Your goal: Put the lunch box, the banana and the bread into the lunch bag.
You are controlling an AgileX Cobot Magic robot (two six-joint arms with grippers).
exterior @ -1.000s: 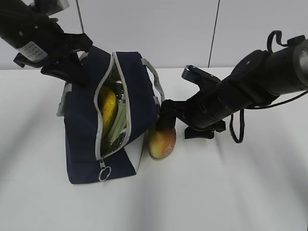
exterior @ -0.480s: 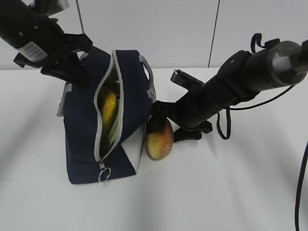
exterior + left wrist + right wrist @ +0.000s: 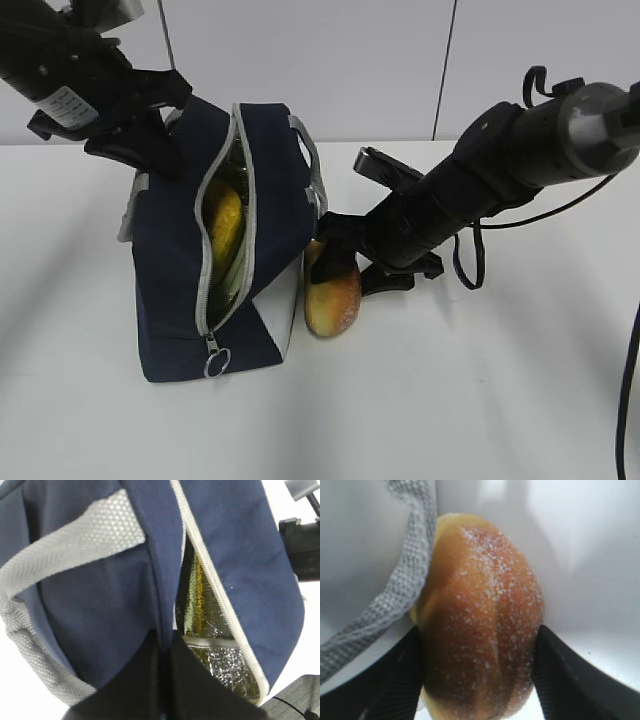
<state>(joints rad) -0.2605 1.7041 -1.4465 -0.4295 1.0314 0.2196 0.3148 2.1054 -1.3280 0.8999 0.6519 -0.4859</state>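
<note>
In the right wrist view the bread (image 3: 480, 620) is seen clamped between the two dark fingers (image 3: 395, 680) of the right gripper (image 3: 479, 677), one pressed on each flank of the loaf. The loaf is an oval, golden at its edges and reddish-brown down the middle, with a pale sugary speckle over the crust. A grey webbing handle (image 3: 405, 575) lies against its left side in that view.

In the exterior view the bread (image 3: 333, 290) is shown standing nearly on end, its long axis close to vertical with the top tipped slightly toward the bag. Its lower end is at or just above the white bench (image 3: 480, 400); contact cannot be told. It is held just beside the white side panel (image 3: 283, 315) of the lunch bag (image 3: 170, 270), with the right gripper (image 3: 340, 255) closed over its upper part.

The lunch bag is seen toward the left of the bench, navy-blue, with a grey zipper (image 3: 205, 290) open along its length and a metal ring pull (image 3: 217, 361) hanging at the lower end. Through the gap the yellow banana (image 3: 222, 225) is visible inside, lying lengthwise along the opening.

The left gripper (image 3: 135, 125) is placed at the bag's upper left corner. In the left wrist view its dark fingers (image 3: 150, 680) are seen pinched together on a fold of navy fabric beside the silver foil lining (image 3: 220, 662).
</note>
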